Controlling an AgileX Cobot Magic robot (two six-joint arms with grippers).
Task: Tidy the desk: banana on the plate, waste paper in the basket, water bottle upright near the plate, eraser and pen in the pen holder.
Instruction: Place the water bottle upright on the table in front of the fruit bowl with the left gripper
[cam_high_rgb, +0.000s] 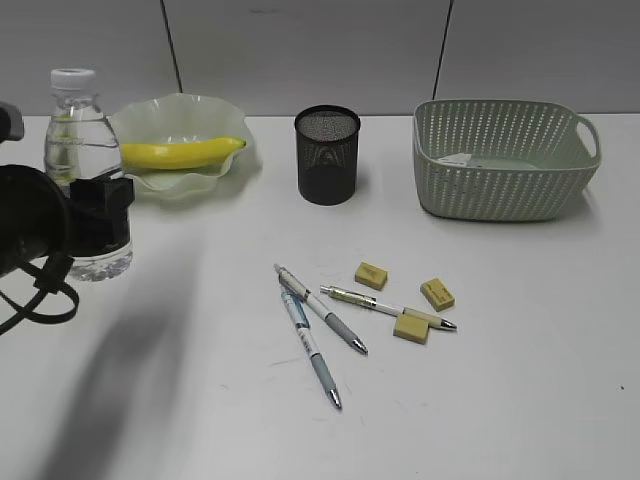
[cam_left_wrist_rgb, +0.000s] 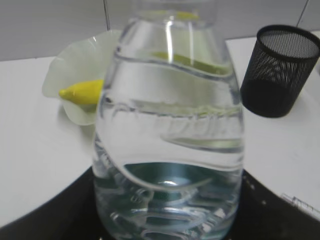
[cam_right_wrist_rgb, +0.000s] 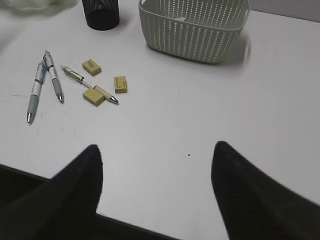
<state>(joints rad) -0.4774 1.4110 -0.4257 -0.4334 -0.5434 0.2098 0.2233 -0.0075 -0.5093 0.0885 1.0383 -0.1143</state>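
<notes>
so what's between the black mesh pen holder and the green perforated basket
Nothing: bare white desk separates the black mesh pen holder from the green perforated basket, clearest in the exterior view.

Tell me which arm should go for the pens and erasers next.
Right, probably. Its gripper hangs open and empty over bare desk, with the pens and erasers ahead in its wrist view. The left gripper is at the water bottle, upright beside the plate.

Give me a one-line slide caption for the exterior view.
Left gripper around the upright water bottle beside the plate; pens wait on the desk.
</notes>
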